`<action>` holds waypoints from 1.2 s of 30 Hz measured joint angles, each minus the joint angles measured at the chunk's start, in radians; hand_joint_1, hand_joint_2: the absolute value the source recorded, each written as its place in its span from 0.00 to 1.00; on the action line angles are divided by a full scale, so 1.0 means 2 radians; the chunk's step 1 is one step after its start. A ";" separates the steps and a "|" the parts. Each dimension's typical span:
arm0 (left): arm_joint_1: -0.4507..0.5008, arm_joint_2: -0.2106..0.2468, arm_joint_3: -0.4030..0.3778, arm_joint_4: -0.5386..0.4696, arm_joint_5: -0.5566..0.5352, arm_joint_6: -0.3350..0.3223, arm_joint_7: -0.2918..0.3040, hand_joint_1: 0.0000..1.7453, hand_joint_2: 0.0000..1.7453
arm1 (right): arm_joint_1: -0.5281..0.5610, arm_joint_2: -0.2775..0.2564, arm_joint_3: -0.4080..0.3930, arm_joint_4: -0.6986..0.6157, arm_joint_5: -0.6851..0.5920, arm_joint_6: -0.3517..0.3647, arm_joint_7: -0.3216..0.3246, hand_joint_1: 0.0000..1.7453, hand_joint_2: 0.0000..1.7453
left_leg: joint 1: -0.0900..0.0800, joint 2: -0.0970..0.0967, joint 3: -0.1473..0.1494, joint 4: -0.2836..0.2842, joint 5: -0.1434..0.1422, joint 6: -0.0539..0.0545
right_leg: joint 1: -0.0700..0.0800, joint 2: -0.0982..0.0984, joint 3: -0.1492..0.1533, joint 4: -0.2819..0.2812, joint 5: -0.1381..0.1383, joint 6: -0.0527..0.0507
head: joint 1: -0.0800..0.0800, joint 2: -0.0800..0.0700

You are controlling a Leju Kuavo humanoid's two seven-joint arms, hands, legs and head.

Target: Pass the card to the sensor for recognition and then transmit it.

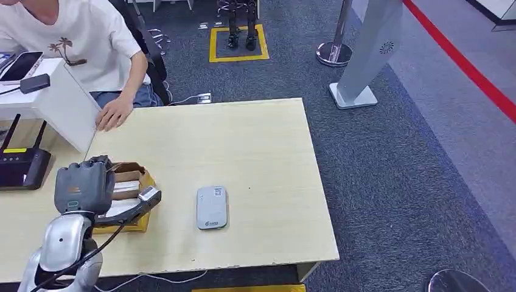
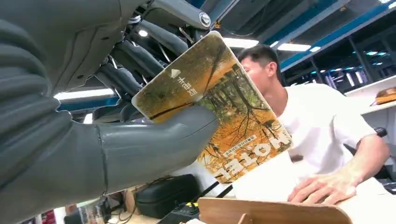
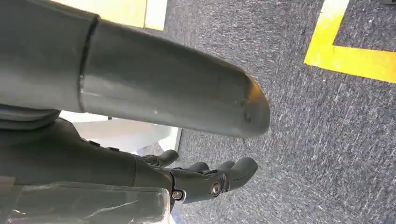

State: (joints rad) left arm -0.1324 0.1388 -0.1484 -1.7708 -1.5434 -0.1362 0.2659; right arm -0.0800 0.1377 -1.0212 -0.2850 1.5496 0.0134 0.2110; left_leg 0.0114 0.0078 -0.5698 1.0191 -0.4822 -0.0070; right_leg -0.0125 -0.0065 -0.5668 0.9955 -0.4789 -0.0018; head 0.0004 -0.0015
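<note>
The left hand (image 1: 83, 185) grips the card (image 2: 212, 105), pinched between the thick thumb (image 2: 154, 140) on its printed face and the dark fingers (image 2: 140, 56) behind it, so the step in hand looks like carrying it across to the sensor (image 1: 212, 207), the grey pad lying flat on the table (image 1: 255, 146) off to the thumb side of the hand and a little nearer the robot. To do it well, the card should probably be brought down flat and face-parallel over the pad, not edge-on, and held steady there for a moment; the pinch sits near one end, so most of the card juts free past the thumb, which leaves a good length to lay over the pad without the fingers getting in the way. The hand hovers above the small open cardboard box (image 1: 129, 182), so a lift clear of its walls before sweeping sideways seems wise. The card is glossy, printed with an autumn forest in orange and yellow, with white lettering. The right hand (image 3: 205, 179) hangs over the carpet, holding nothing, fingers loosely curled but apart
</note>
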 joint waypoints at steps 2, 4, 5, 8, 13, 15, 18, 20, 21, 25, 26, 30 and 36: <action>-0.005 -0.008 0.000 0.004 0.000 0.002 -0.010 1.00 1.00 | 0.000 0.000 0.002 0.000 0.000 0.001 0.000 0.00 0.00 | 0.000 0.000 0.000 0.000 0.000 0.000 | 0.000 0.000 0.000 0.000 0.000 0.000 | 0.000 0.000; -0.013 -0.018 0.000 0.009 0.000 0.007 -0.019 1.00 1.00 | 0.000 0.000 0.003 0.000 0.000 0.002 -0.001 0.00 0.00 | 0.000 0.000 0.000 0.000 0.000 0.000 | 0.000 0.000 0.000 0.000 0.000 0.000 | 0.000 0.000; -0.017 -0.023 0.000 0.013 0.000 0.009 -0.023 1.00 1.00 | 0.000 0.000 0.004 0.000 0.000 0.002 -0.001 0.00 0.00 | 0.000 0.000 0.000 0.000 0.000 0.000 | 0.000 0.000 0.000 0.000 0.000 0.000 | 0.000 0.000; -0.035 -0.045 -0.004 0.035 0.000 0.013 -0.035 1.00 1.00 | 0.000 -0.001 0.012 0.001 0.000 0.005 -0.002 0.00 0.00 | 0.000 0.000 0.000 0.000 0.000 0.000 | 0.000 0.000 0.000 0.000 0.000 0.000 | 0.000 0.000; -0.071 -0.091 -0.026 0.111 0.000 0.028 -0.058 1.00 1.00 | -0.001 -0.003 0.027 0.001 0.000 0.005 -0.005 0.00 0.00 | 0.000 -0.001 0.000 0.001 0.000 0.000 | 0.000 0.000 0.000 0.000 0.000 0.000 | 0.000 0.000; -0.081 -0.110 -0.040 0.148 0.000 0.043 -0.058 1.00 1.00 | -0.002 -0.005 0.032 0.001 0.000 0.005 -0.005 0.00 0.00 | 0.000 0.000 0.000 0.001 0.000 0.000 | 0.000 0.000 0.000 0.000 0.001 0.000 | 0.000 0.000; -0.089 -0.127 -0.054 0.186 0.000 0.050 -0.059 1.00 1.00 | -0.002 -0.007 0.038 0.002 0.000 0.005 -0.007 0.00 0.00 | 0.000 0.000 0.000 0.001 0.000 0.000 | 0.000 0.000 0.000 0.000 0.001 0.000 | 0.000 0.000; -0.093 -0.136 -0.059 0.202 0.000 0.050 -0.060 1.00 1.00 | -0.002 -0.008 0.040 0.002 0.000 0.005 -0.007 0.00 0.00 | 0.000 0.000 0.000 0.001 0.000 0.000 | 0.000 0.000 0.000 0.000 0.000 0.000 | 0.000 0.000; -0.095 -0.139 -0.059 0.209 0.000 0.050 -0.061 1.00 1.00 | -0.002 -0.008 0.040 0.003 0.000 0.005 -0.007 0.00 0.00 | 0.000 0.000 0.000 0.001 0.000 0.000 | 0.000 0.000 0.000 0.000 0.000 0.000 | 0.000 0.000; -0.097 -0.151 -0.061 0.232 0.000 0.050 -0.068 1.00 1.00 | -0.001 -0.010 0.043 0.005 0.000 0.005 -0.007 0.00 0.00 | 0.000 0.000 0.000 0.001 0.000 0.000 | 0.000 0.000 0.000 0.000 0.000 0.000 | 0.000 0.000; -0.097 -0.153 -0.062 0.238 0.000 0.050 -0.068 1.00 1.00 | -0.001 -0.011 0.044 0.005 0.000 0.005 -0.007 0.00 0.00 | 0.000 0.000 0.000 0.001 0.000 0.000 | 0.000 0.000 0.000 0.000 0.000 0.000 | 0.000 0.000; -0.097 -0.161 -0.065 0.256 0.000 0.054 -0.068 1.00 1.00 | -0.001 -0.011 0.047 0.005 0.000 0.005 -0.007 0.00 0.00 | 0.000 0.000 0.000 0.001 0.000 0.000 | 0.000 0.000 0.000 0.000 0.000 0.000 | 0.000 0.000; -0.095 -0.169 -0.071 0.281 0.000 0.055 -0.071 1.00 1.00 | -0.001 -0.011 0.048 0.005 0.000 0.004 -0.008 0.00 0.00 | 0.000 0.000 0.000 0.001 0.000 0.000 | 0.000 0.000 0.000 0.000 0.000 0.000 | 0.000 0.000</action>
State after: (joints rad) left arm -0.3227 -0.1984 -0.2907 -1.2094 -1.5434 -0.0252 0.1244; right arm -0.0827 0.1148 -0.9243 -0.2754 1.5496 0.0206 0.1946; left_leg 0.0109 0.0072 -0.5701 1.0206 -0.4824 -0.0064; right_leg -0.0131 -0.0068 -0.5664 0.9955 -0.4780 -0.0010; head 0.0008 -0.0015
